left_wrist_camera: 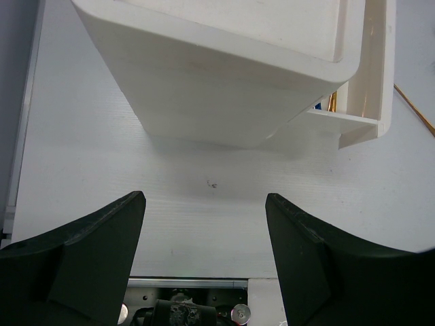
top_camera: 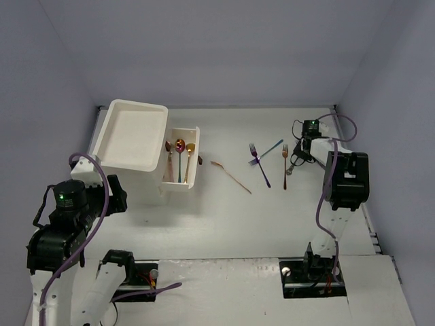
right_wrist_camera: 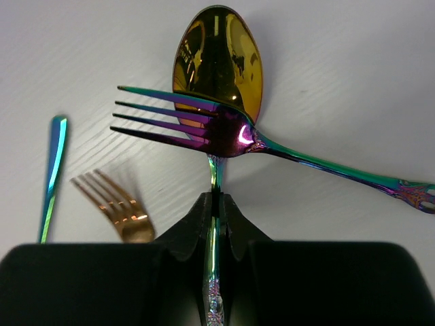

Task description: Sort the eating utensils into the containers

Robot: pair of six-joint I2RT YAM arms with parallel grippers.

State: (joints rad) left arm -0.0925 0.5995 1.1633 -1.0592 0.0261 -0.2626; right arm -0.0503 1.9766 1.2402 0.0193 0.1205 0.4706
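Both arms are built of black joint housings and white links: the left arm (top_camera: 64, 227) and the right arm (top_camera: 345, 178). A green light (top_camera: 62, 199) is set in a housing of each. Purple cables (top_camera: 103, 197) are looped along them. Black bases (top_camera: 314, 270) are fitted. The left fingers (left_wrist_camera: 88, 251) are shaped as matt black wedges, with silver screws (left_wrist_camera: 239, 312) behind them. The right fingers (right_wrist_camera: 197, 227) are black and tapered.

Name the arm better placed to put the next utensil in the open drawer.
Right. The right jaws are shut on the rainbow spoon; the left jaws stand open and empty by the drawer unit.
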